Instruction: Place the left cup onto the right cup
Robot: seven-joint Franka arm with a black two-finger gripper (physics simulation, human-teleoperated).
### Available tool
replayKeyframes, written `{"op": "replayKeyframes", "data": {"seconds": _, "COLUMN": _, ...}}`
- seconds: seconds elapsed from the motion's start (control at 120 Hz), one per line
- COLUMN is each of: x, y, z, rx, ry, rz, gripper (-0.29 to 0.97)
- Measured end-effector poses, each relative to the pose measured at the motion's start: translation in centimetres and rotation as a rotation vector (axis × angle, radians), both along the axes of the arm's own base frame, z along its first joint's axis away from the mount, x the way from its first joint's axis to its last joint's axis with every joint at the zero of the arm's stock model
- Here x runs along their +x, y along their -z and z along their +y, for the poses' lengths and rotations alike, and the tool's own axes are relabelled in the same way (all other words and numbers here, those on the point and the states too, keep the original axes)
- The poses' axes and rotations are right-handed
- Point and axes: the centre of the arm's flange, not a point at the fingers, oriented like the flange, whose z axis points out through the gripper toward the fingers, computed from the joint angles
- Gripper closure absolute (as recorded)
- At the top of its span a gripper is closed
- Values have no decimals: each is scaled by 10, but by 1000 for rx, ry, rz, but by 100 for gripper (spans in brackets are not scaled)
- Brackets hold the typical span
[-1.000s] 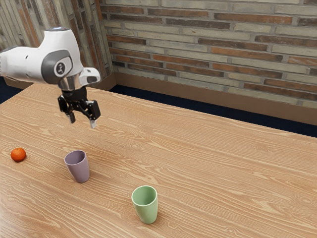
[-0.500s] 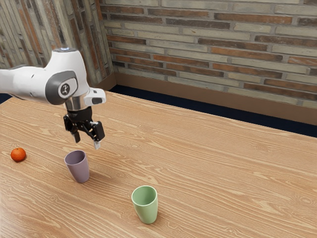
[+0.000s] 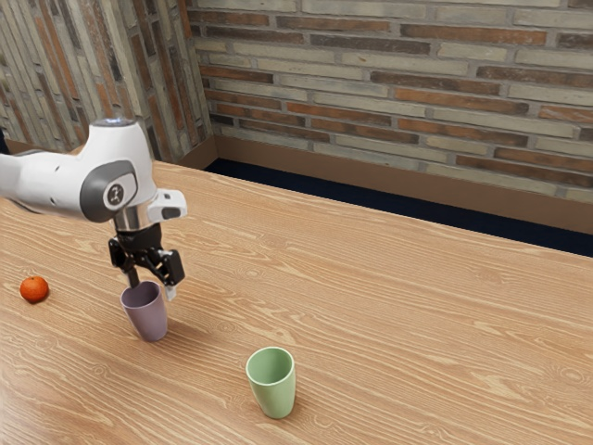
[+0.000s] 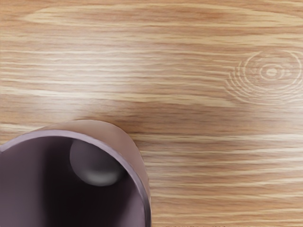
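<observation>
Hovering at the rim of the purple cup (image 3: 146, 317), the end effector (image 3: 152, 286) has its two black fingers spread, holding nothing. One finger looks to sit over the mouth and the other just outside the wall on the exterior view's right, though whether either touches the rim cannot be told.

The purple cup stands upright on the tabletop (image 3: 417, 306). It is the cup at the exterior view's left, and the green cup (image 3: 271, 385) stands upright, apart from it, toward the exterior view's right and nearer the camera. A small orange (image 3: 34, 289) lies well away on the other side.

The step in hand appears to be the grasp. To do it well, the arm (image 3: 102, 181) should probably lower until one finger is inside and one outside the wall, then pinch the wall. It should grip deep enough that the cup hangs straight when lifted, since a tilted cup would seat badly in the green one.

In the wrist view the purple cup (image 4: 71, 189) shows its open mouth and grey base close under the hand.

Neither cup carries any print. A round emblem on the arm's joint is too small to read.
</observation>
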Motion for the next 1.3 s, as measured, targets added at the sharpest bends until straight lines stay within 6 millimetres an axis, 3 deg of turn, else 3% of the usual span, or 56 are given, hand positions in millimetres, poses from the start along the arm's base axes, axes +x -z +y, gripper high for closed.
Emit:
{"op": "replayKeyframes", "data": {"seconds": 0.208, "x": 0, "y": 17, "z": 6, "rx": 8, "ry": 0, "rz": 11, "gripper": 3}}
{"op": "replayKeyframes", "data": {"seconds": 0.45, "x": 7, "y": 38, "z": -21, "rx": 14, "ry": 60, "rz": 26, "gripper": 4}}
{"op": "replayKeyframes", "data": {"seconds": 1.3, "x": 7, "y": 49, "z": -5, "rx": 18, "ry": 34, "rz": 24, "gripper": 37}}
